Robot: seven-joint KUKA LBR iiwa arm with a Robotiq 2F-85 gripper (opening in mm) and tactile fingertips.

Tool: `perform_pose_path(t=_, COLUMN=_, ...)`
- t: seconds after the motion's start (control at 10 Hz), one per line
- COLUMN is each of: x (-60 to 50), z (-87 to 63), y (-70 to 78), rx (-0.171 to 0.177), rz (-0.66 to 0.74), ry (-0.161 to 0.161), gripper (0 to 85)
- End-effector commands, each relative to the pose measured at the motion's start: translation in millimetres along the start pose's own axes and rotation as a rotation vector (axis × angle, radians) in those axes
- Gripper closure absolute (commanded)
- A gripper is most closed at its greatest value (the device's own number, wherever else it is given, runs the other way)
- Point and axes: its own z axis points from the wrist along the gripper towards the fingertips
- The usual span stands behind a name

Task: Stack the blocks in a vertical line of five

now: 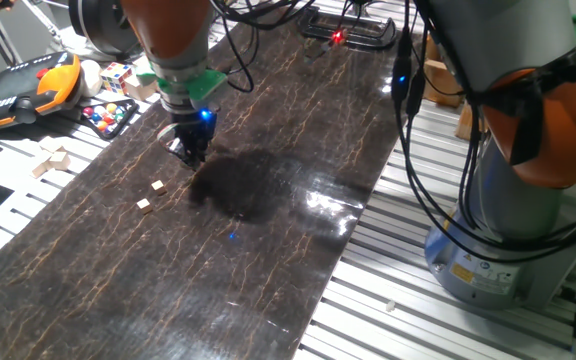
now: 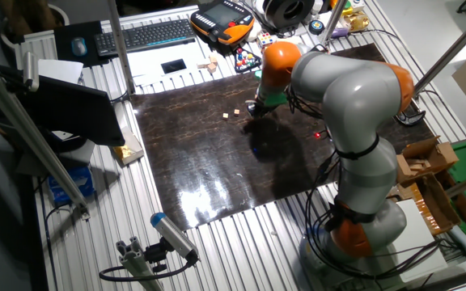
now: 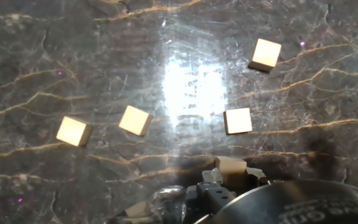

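The orange and grey arm reaches over the dark, marble-patterned worktop (image 1: 268,270), with its end effector (image 1: 189,152) lowered close to the glossy surface near the far end of the slab. Its fingers are closed on a small cube, though in both fixed views they are a small dark shape, and in the hand view only part of the mechanism shows at the bottom edge.

The hand view shows four tiny light-tan wooden cubes lying separately on the slab, none stacked. One cube (image 3: 74,131) sits at the left, a second cube (image 3: 135,120) lies just beside it to the right, a third cube (image 3: 237,121) rests right of the bright reflection, and a fourth cube (image 3: 266,54) lies apart toward the upper right. A pale tan piece (image 3: 231,167) shows right at the end effector's tip; it is a fifth cube, held between the fingers.

In one fixed view only two small tan cubes (image 1: 157,186) and (image 1: 144,204) are visible, close together, just left of the end effector. Beyond the slab's edge, on the ribbed metal bench, lie an orange and grey teach pendant (image 1: 23,88), a multicoloured puzzle cube (image 1: 117,74) and larger pale wooden blocks (image 1: 51,160).
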Motion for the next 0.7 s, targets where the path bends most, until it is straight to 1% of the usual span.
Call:
perform_pose_path(t=0.0, x=0.0, z=0.2, y=-0.1, rx=0.005, rz=-0.003, ry=0.006, gripper=84.0)
perform_pose_path(t=0.3, x=1.1, z=1.2, y=-0.6, rx=0.001, rz=-0.024, ry=0.020, gripper=84.0)
perform_pose_path(t=0.6, x=1.1, z=1.2, y=-0.6, rx=-0.020, rz=-0.055, ry=0.048, gripper=84.0)
